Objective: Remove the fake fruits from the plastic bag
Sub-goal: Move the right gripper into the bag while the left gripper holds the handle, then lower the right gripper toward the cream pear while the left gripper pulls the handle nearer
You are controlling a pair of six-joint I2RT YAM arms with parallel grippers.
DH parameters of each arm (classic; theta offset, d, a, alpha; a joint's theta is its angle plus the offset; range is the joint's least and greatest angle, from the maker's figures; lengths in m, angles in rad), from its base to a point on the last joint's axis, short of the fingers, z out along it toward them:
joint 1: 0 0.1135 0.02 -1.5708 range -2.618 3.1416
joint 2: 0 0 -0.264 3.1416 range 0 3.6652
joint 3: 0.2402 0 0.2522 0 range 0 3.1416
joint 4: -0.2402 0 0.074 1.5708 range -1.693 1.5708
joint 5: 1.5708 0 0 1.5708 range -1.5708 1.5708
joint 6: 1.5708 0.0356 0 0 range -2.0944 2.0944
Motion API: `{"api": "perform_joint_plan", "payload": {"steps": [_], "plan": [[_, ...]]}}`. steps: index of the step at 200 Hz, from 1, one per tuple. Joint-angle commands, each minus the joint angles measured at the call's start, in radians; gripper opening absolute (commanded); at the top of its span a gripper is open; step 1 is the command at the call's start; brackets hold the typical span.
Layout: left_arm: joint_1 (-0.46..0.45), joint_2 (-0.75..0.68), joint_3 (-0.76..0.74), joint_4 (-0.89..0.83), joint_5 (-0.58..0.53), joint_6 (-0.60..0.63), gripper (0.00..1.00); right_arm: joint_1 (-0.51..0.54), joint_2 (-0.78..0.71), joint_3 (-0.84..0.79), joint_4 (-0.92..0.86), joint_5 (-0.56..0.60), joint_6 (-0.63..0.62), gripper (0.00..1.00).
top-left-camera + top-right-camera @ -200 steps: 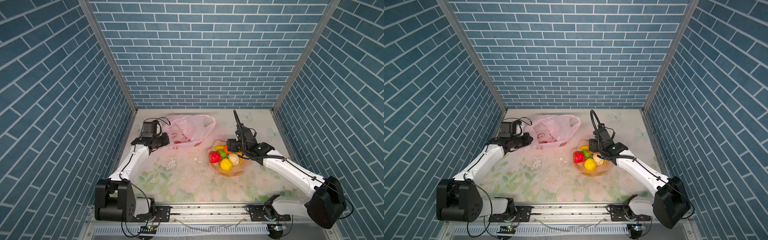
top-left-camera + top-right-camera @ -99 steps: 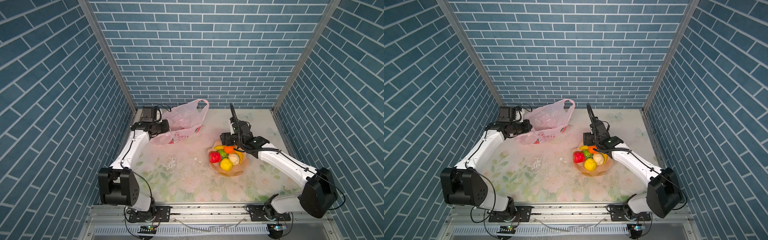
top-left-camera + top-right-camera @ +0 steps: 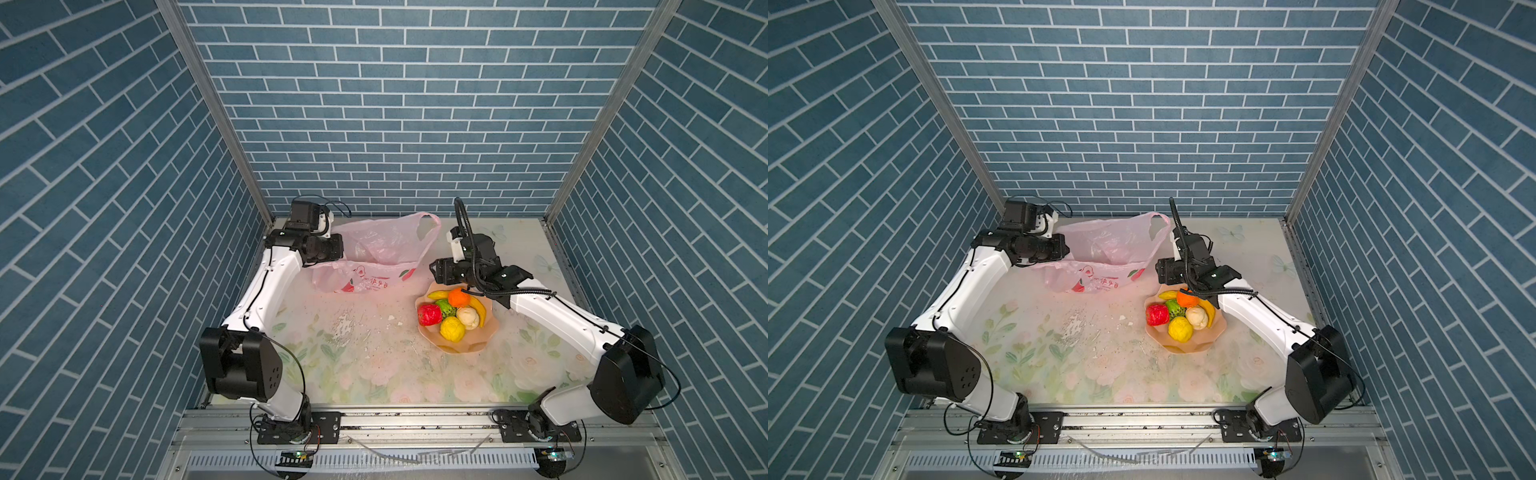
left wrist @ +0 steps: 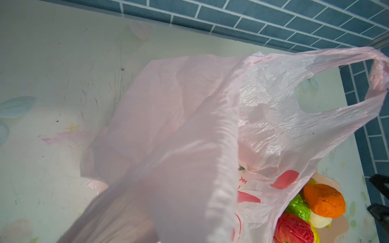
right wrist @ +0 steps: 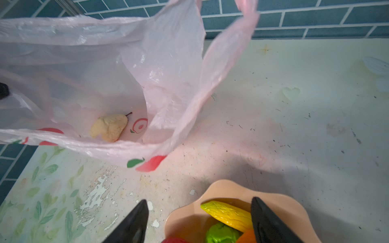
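Observation:
The pink plastic bag (image 3: 382, 249) (image 3: 1113, 245) stands open at the back left, held up by one handle in my left gripper (image 3: 337, 252), which is shut on it. Bag film (image 4: 179, 136) covers the left wrist view and hides those jaws. One cream-white fake fruit (image 5: 109, 127) lies inside the bag (image 5: 84, 63). My right gripper (image 3: 434, 270) (image 5: 199, 199) is open and empty, hovering over the peach bowl's (image 3: 469, 353) back-left rim and facing the bag mouth. Red (image 3: 429, 314), green (image 3: 446, 307), orange (image 3: 458, 297), yellow (image 3: 452, 328) and cream (image 3: 467, 318) fruits and a banana (image 3: 478, 311) fill the bowl.
White flakes of peeled mat (image 3: 345, 328) lie scattered between bag and bowl. Blue brick walls close the back and both sides. The corner post (image 3: 232, 137) stands just behind my left arm. The bag's free handle (image 3: 428, 232) hangs up near my right wrist.
My left gripper has lifted the bag's handle up and toward the back, so the bag now stands open. My right gripper has moved from above the bowl toward the bag.

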Motion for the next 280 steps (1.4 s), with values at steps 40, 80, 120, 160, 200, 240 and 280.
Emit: {"api": "perform_joint_plan", "payload": {"steps": [40, 80, 120, 160, 200, 240, 280], "plan": [[-0.033, -0.153, -0.238, -0.111, -0.055, -0.009, 0.11, 0.109, 0.106, 0.177, 0.023, -0.146, -0.067, 0.63], [-0.053, -0.316, -0.386, -0.129, -0.171, -0.085, 0.10, 0.244, 0.247, 0.247, 0.113, -0.227, -0.078, 0.46], [-0.056, -0.452, -0.468, -0.114, -0.226, -0.130, 0.09, 0.327, 0.331, 0.228, 0.208, -0.264, -0.143, 0.29], [-0.056, -0.457, -0.489, -0.094, -0.203, -0.130, 0.09, 0.395, 0.352, 0.211, 0.155, -0.207, -0.352, 0.17], [-0.056, -0.424, -0.479, -0.090, -0.183, -0.102, 0.09, 0.429, 0.382, 0.213, 0.099, -0.150, -0.477, 0.12], [-0.055, -0.373, -0.427, -0.100, -0.176, -0.058, 0.09, 0.455, 0.433, 0.244, 0.041, -0.080, -0.554, 0.09], [-0.055, -0.393, -0.404, -0.113, -0.198, -0.030, 0.09, 0.457, 0.527, 0.331, -0.039, -0.025, -0.607, 0.07]]}}
